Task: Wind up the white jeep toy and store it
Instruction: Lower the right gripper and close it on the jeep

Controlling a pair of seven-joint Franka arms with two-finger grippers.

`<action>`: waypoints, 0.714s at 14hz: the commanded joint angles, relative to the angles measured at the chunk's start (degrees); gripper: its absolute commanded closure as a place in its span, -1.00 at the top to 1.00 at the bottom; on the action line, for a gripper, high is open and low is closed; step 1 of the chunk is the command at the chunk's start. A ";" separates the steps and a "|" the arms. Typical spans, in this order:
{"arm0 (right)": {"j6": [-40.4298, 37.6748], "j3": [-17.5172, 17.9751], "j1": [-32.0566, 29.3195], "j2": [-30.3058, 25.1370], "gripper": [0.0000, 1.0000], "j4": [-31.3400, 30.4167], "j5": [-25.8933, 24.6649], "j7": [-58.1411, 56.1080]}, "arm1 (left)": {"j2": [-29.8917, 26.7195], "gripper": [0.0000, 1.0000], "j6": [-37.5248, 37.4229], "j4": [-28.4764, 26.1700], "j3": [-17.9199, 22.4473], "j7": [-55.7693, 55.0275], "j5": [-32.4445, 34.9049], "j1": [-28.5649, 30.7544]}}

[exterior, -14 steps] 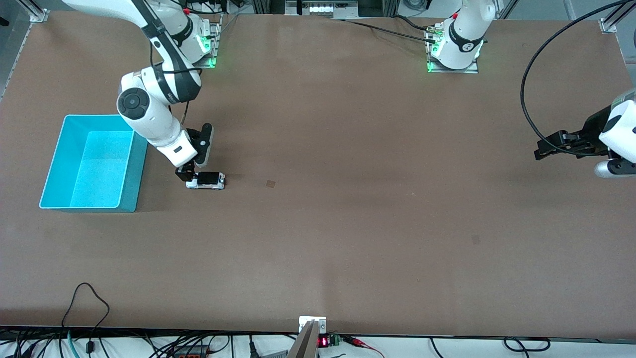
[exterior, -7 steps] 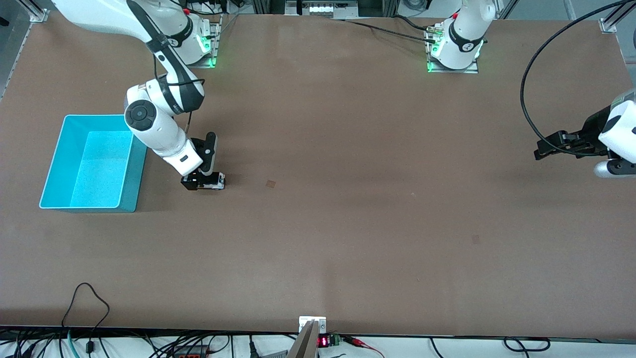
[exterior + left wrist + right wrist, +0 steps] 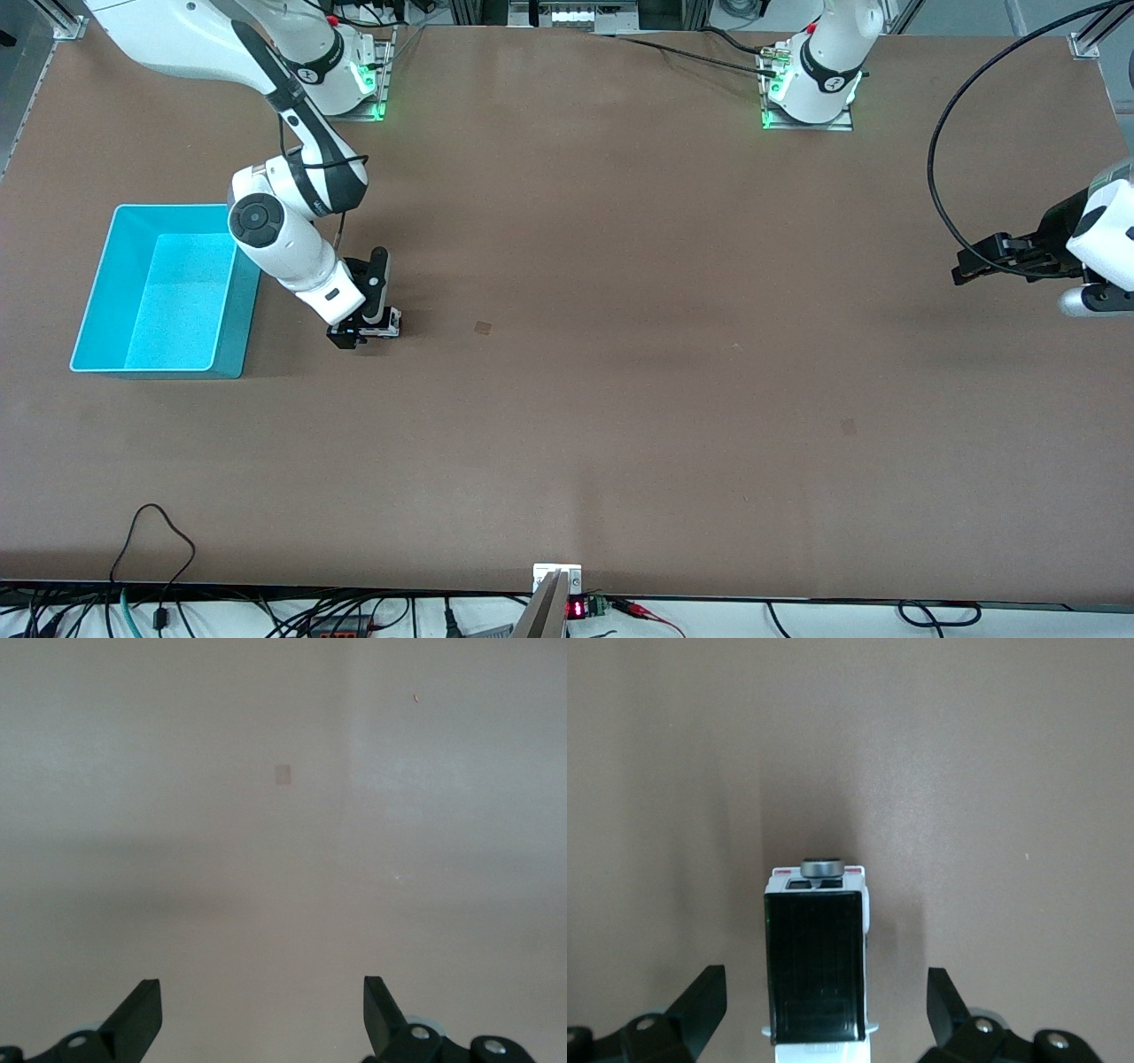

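The white jeep toy (image 3: 384, 324), with its black roof, stands on the table beside the turquoise bin (image 3: 237, 330). My right gripper (image 3: 361, 330) is down at the jeep, open, with its fingers on either side of the toy and not touching it. In the right wrist view the jeep (image 3: 815, 966) lies between the two spread fingers (image 3: 700, 1001) of the right gripper (image 3: 826, 1005). My left gripper (image 3: 963, 268) waits in the air over the left arm's end of the table, open and empty; the left wrist view shows the left gripper (image 3: 263, 1010) over bare table.
The turquoise bin has nothing in it. A small dark mark (image 3: 482, 328) is on the table near the jeep. A black cable (image 3: 939, 133) loops above the left arm. Cables hang along the table's front edge (image 3: 159, 532).
My right gripper has come down and shifted over the jeep, so its open fingers now stand around the toy. The jeep and the left arm have not moved.
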 commanded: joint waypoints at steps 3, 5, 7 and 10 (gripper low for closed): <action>1.58 -1.83 1.71 2.08 1.00 1.06 -2.03 -0.10 | -0.48 1.00 0.06 -0.30 0.12 0.33 1.06 0.01; 1.58 -2.18 1.80 2.43 1.00 1.06 -2.11 -0.10 | -0.48 1.00 -0.03 -0.39 0.12 0.33 1.06 0.01; 1.58 -2.27 1.89 2.70 0.92 1.06 -2.20 -0.10 | -0.48 1.00 0.06 -0.39 0.12 0.33 1.06 0.01; 1.58 -2.36 1.97 3.22 -0.13 1.76 -2.20 -0.10 | -0.48 1.00 0.15 -0.48 0.04 0.33 1.06 0.01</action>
